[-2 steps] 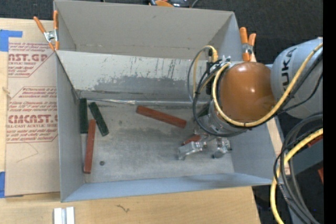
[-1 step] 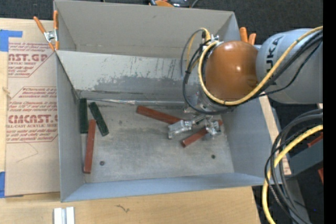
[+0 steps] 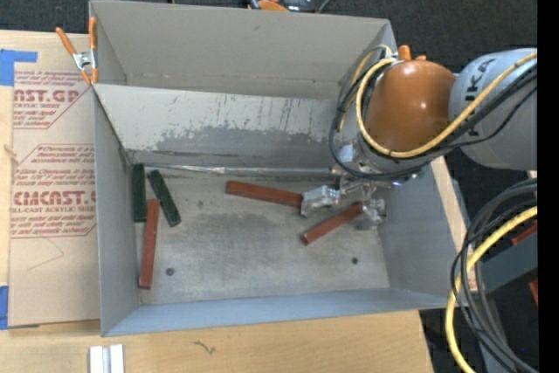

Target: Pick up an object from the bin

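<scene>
The gripper (image 3: 345, 205) sits low by the bin's (image 3: 262, 310) right wall, jaws spread wide and gripping nothing, astride a slanted red stick (image 3: 325, 228). Another red stick (image 3: 262, 192) lies just left. Open floor stretches to the green sticks (image 3: 163, 198) near the left wall.

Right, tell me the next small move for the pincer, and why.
Probably close the pincer. Its fingers look open and low, either side of the upper end of the short red-brown stick on the right of the bin floor. A longer red-brown stick ends just beside one finger, so close gently to avoid catching it.
</scene>
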Controlling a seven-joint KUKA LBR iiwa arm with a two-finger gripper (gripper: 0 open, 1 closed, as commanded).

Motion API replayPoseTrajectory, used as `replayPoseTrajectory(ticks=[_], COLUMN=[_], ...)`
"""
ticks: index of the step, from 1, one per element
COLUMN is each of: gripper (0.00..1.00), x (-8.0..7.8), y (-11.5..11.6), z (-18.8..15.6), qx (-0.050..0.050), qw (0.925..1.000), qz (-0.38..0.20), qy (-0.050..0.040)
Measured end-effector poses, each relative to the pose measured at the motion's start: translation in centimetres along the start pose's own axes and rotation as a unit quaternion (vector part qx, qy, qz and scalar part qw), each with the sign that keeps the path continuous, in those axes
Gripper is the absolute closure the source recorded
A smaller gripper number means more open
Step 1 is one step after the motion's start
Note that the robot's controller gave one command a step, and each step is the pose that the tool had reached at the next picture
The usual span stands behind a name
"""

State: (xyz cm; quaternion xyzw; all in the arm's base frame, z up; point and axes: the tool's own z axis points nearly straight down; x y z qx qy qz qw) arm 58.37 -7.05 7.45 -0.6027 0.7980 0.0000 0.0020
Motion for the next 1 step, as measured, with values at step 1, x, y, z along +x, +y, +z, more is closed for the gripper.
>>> replayPoseTrajectory(ticks=[1], gripper=[1.0], x=[-0.08], y=[0.04], z=[-0.02], qx=[-0.001], qw=[1.0], qz=[-0.001], qy=[0.0003])
